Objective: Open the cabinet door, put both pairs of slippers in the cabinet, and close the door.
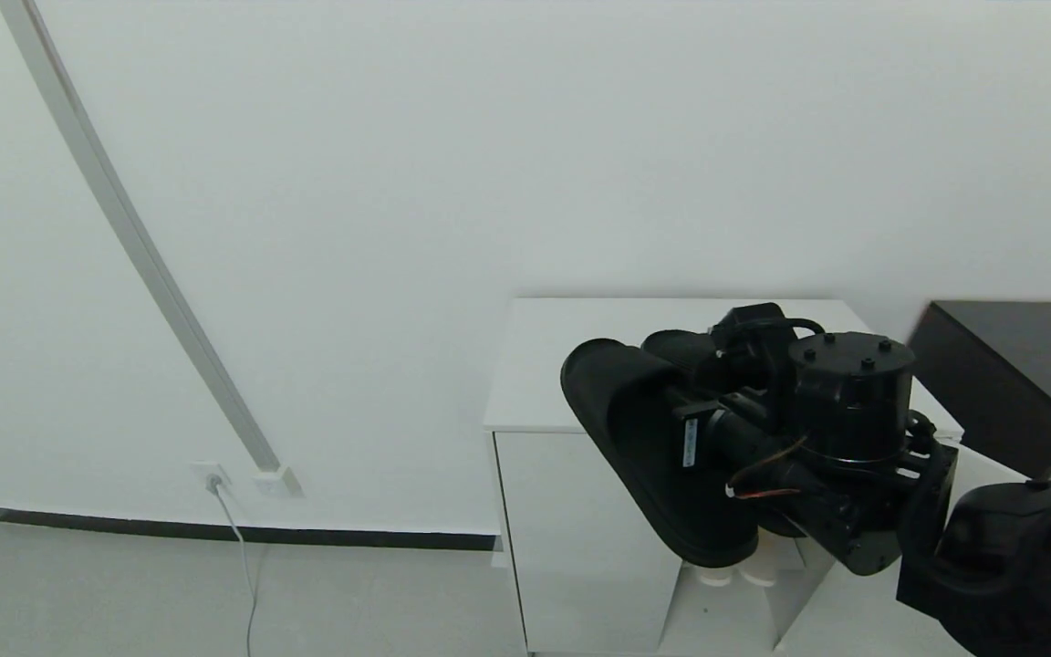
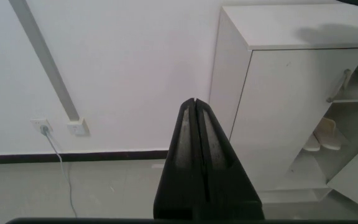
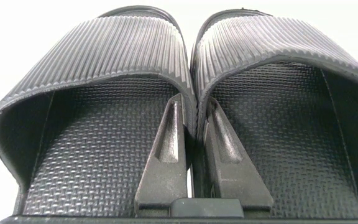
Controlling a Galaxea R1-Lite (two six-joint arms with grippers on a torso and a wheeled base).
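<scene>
Holding the black slippers (image 1: 653,456) just in front of the open cabinet (image 1: 580,365), clamping both inner straps together in the right gripper (image 3: 194,99) to carry the pair as one, parking the left gripper (image 2: 195,106), closed on nothing, beside that cabinet.

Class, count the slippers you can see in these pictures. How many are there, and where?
4. Two black slippers sit side by side, clamped in the right hand; two pale slippers lie inside the cabinet. More may be hidden inside.
</scene>
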